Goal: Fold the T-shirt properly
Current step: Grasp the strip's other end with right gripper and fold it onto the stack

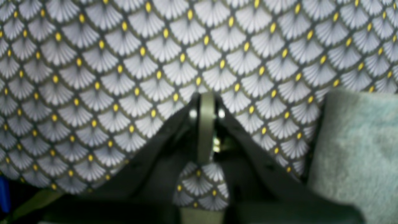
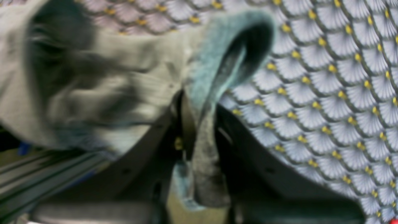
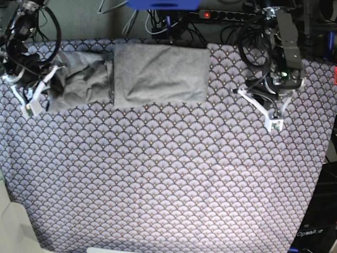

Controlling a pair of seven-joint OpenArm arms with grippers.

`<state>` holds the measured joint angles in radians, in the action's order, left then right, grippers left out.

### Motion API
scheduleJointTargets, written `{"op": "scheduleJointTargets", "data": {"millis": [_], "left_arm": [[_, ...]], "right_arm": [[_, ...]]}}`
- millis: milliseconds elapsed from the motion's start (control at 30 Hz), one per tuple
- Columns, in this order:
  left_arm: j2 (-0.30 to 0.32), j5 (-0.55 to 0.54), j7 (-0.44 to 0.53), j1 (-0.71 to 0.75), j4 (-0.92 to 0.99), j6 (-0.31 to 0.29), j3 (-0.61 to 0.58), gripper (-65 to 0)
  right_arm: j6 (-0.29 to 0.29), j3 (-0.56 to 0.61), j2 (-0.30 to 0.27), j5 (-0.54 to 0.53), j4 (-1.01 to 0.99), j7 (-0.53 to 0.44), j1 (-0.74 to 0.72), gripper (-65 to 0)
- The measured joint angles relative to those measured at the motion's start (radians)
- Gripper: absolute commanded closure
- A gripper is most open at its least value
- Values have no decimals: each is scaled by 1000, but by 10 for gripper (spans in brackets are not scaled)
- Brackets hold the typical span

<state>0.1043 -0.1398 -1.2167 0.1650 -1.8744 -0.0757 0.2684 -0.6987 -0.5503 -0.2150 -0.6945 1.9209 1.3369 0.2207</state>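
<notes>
right gripper point(image 3: 32, 100) raised at the tablecloth's point(image 3: 168, 179) far left edge, clamped on the t-shirt's point(image 3: 158, 74) bunched end. shirt lies along the far edge, partly folded. left gripper point(image 3: 275, 122) hovers right, pinched closed, empty.

Place: robotics lab bench.
Evidence, 12 o'clock: cable tangle point(image 3: 158, 23) and power strip point(image 3: 231, 15) with a red light behind the table.
Covering: fan-patterned tablecloth point(image 3: 168, 179) spread under two mounted arms.
</notes>
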Motion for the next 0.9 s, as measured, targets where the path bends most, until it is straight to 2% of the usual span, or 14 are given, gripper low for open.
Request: {"op": "scheduleJointTargets", "data": {"millis": [133, 267, 467, 667, 800, 900], "left_arm": [[42, -4, 4, 4, 1, -6, -2, 0], [68, -12, -3, 27, 1, -8, -5, 0], [125, -1, 9, 67, 1, -4, 2, 0], [136, 2, 15, 76, 1, -7, 64, 0], [134, -6, 13, 76, 1, -11, 80, 0], [153, -13, 16, 90, 11, -11, 82, 0]], "right_arm": [[0, 3, 36, 6, 31, 76, -13, 0], [0, 2, 81, 6, 31, 74, -12, 0], [0, 115, 137, 6, 31, 72, -12, 0], [0, 262, 140, 6, 31, 36, -37, 0], [0, 302, 145, 10, 31, 40, -51, 0], [0, 326, 172, 8, 31, 39, -58, 0]]}}
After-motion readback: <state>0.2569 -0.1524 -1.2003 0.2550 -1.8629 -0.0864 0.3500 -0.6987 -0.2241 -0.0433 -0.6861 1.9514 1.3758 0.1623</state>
